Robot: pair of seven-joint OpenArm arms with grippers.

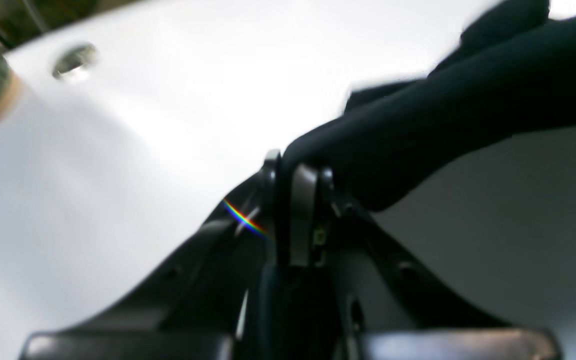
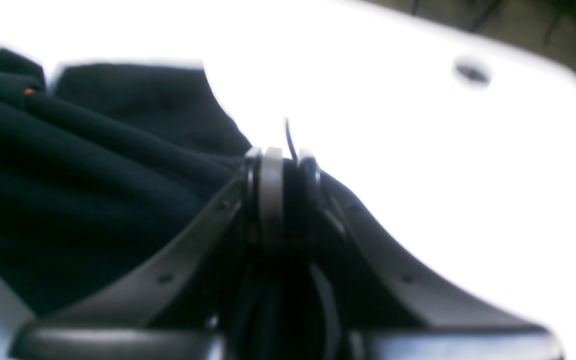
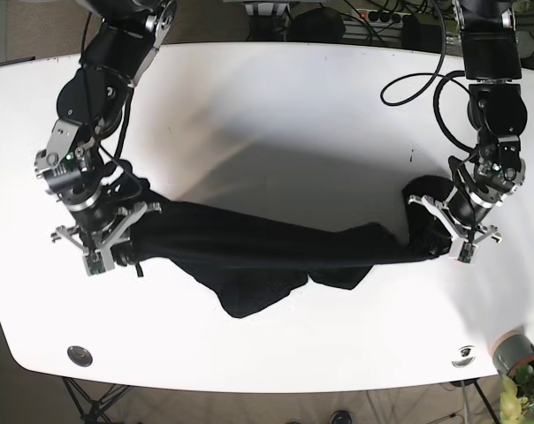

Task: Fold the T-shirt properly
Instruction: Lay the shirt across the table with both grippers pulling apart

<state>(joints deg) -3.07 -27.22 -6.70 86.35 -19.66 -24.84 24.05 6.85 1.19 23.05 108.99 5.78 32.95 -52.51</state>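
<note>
The dark T-shirt (image 3: 276, 247) hangs stretched in a long band between my two grippers, sagging in the middle toward the near edge of the white table (image 3: 267, 97); a loose flap droops below the band. I judge I am holding it taut like this to pull the cloth straight before laying it flat for a fold.

My right gripper (image 3: 117, 238), near the table's left edge in the base view, has its jaws pressed together with fabric pinched between them. My left gripper (image 3: 451, 225), near the opposite edge, is likewise clamped onto a bunched end of the shirt.

A metal-ringed hole (image 3: 79, 355) sits at one near corner, another (image 3: 462, 356) at the other, both apart from the cloth.
</note>
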